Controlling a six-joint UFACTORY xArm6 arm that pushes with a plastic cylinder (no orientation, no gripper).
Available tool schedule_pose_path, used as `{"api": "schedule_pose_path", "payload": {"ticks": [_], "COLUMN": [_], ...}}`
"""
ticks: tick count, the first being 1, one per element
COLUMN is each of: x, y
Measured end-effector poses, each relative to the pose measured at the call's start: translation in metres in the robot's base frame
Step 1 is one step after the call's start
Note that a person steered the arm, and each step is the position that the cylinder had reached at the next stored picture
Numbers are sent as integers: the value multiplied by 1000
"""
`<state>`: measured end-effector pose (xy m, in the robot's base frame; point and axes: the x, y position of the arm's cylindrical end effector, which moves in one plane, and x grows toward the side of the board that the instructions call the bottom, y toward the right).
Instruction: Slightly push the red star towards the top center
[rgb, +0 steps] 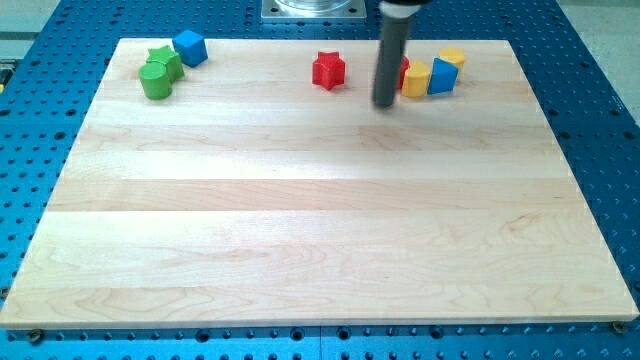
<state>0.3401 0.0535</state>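
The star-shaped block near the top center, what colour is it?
Red; the red star shows plainly in the camera view.

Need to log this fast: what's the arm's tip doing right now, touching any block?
My tip: holding nothing, apart from the red star, which lies to the view's left of it.

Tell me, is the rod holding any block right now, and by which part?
Nothing is held. My tip is moving low over the board, between the red star on the view's left and a yellow block on its right, apart from the star.
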Motion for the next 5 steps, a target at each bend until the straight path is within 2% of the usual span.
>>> {"api": "schedule_pose_path", "payload": {"ticks": [1,2,3,4,5], "x": [2,-34,-47,-37,16], "y": [-149,-134,-77,-17,-51]}}
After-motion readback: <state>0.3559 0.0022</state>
